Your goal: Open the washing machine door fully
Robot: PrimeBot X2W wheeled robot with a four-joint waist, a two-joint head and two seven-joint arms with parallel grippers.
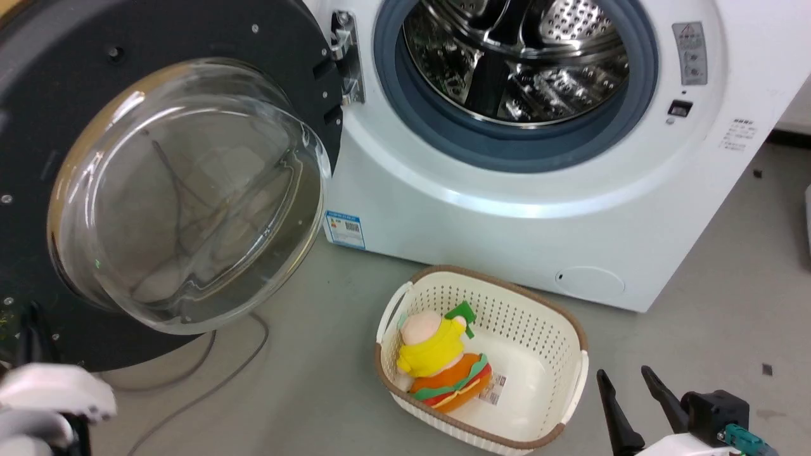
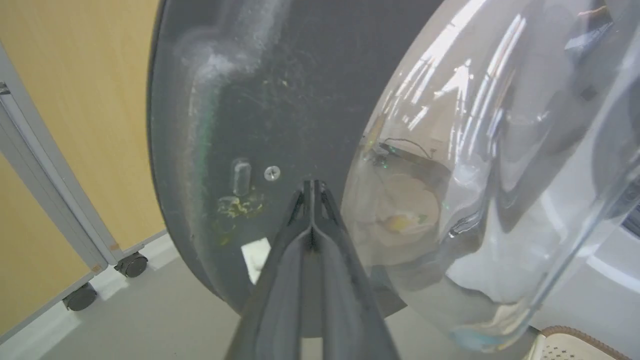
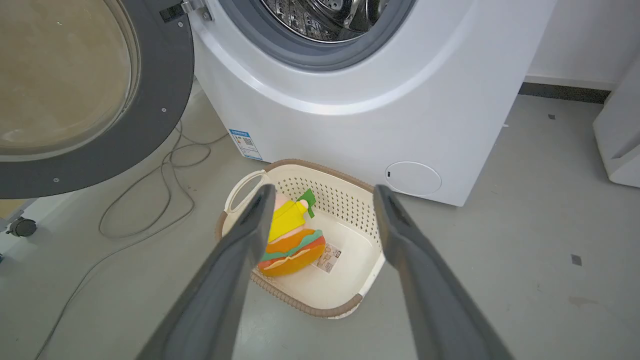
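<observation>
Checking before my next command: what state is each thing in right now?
Door: swung wide open.
Drum: uncovered, nothing seen inside.
Left hand: shut, tips close to the door's inner face.
Right hand: open, empty.
Basket: upright on the floor, holds a plush toy.

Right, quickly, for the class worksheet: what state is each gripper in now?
Left gripper: shut, gripping nothing, tips close to the washing machine door.
Right gripper: open, empty.
</observation>
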